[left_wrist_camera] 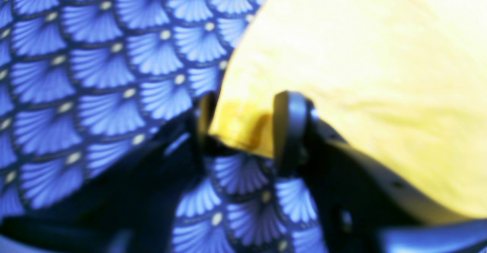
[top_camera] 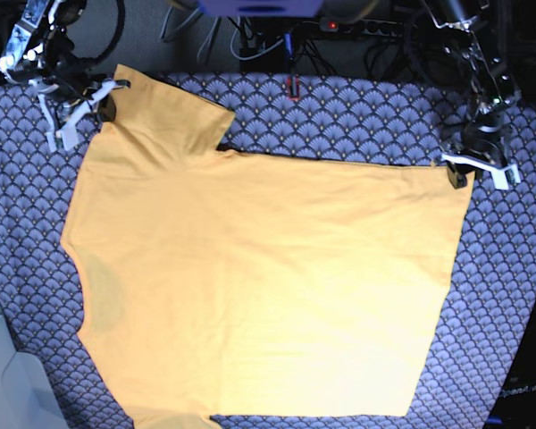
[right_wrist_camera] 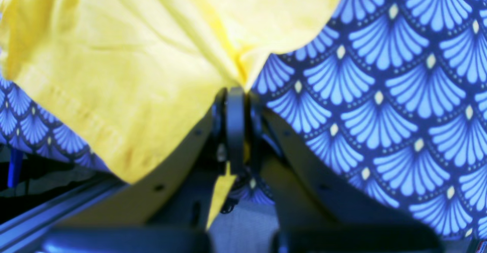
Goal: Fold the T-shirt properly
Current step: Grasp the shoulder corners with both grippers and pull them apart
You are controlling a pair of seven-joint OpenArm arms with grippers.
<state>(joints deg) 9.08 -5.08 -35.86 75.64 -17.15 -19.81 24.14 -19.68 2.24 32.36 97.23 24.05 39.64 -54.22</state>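
The right gripper (right_wrist_camera: 236,93) is clamped tight on a pinch of the T-shirt (top_camera: 259,286). The left gripper (left_wrist_camera: 243,127) has its fingers (left_wrist_camera: 289,131) apart, around the shirt's corner. Only the base view shows the whole shirt, spread flat on the patterned cloth (top_camera: 509,295); cables (top_camera: 250,36) lie behind.

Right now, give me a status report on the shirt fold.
Right end effector shut on shirt at the sleeve. Left end effector straddling a hem corner, not clamped. Shirt flat on patterned cloth, unfolded. Nothing in the way.
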